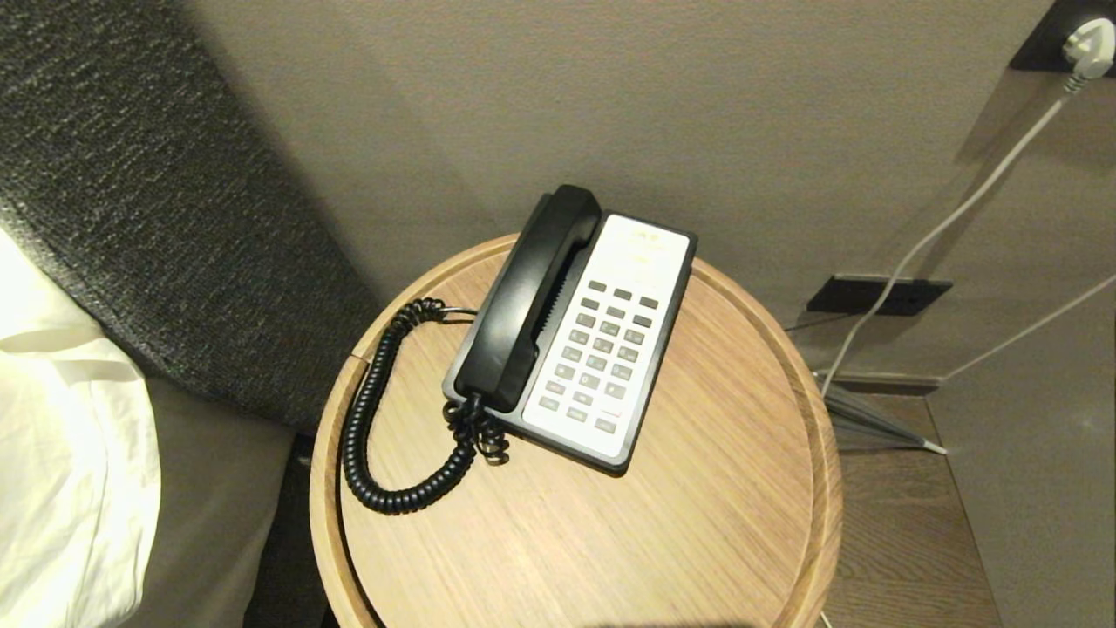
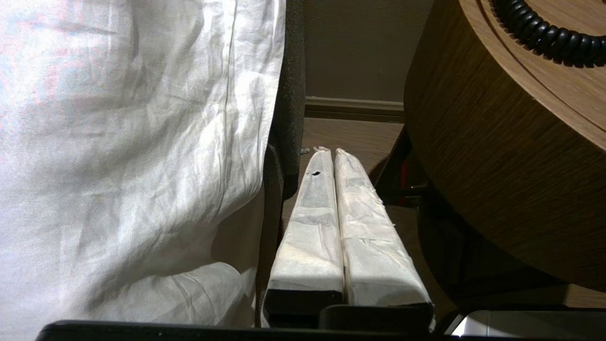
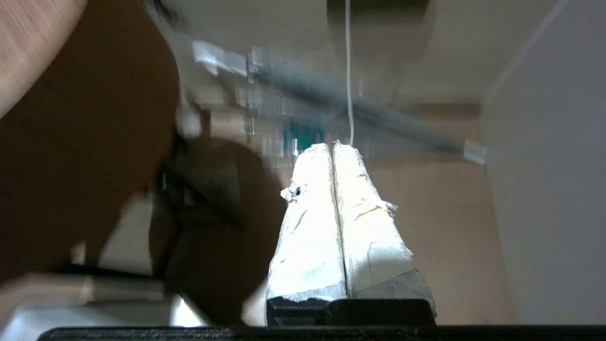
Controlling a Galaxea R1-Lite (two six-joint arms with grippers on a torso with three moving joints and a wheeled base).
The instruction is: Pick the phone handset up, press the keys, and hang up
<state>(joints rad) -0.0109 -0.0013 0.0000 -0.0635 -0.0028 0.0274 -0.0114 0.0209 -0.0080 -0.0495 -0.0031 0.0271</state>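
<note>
The glossy black phone handset (image 1: pixel 527 301) lies in its cradle on the left side of the black-and-white phone base (image 1: pixel 610 349), beside the grey keys (image 1: pixel 602 353). Its black coiled cord (image 1: pixel 370 419) loops over the round wooden table (image 1: pixel 697 523); a stretch of the cord (image 2: pixel 544 33) also shows in the left wrist view. Neither arm is in the head view. My left gripper (image 2: pixel 330 152) hangs shut and empty below the table's edge, next to the white bedding (image 2: pixel 132 142). Down by the floor to the table's right, my right gripper (image 3: pixel 332 146) is also shut with nothing in it.
A dark upholstered headboard (image 1: pixel 157 218) and white bedding (image 1: pixel 61 453) stand left of the table. On the wall to the right are a socket plate (image 1: pixel 876 295), a white plug (image 1: pixel 1090 44) and white cables (image 1: pixel 942 227). A wooden floor (image 1: pixel 898 532) lies right of the table.
</note>
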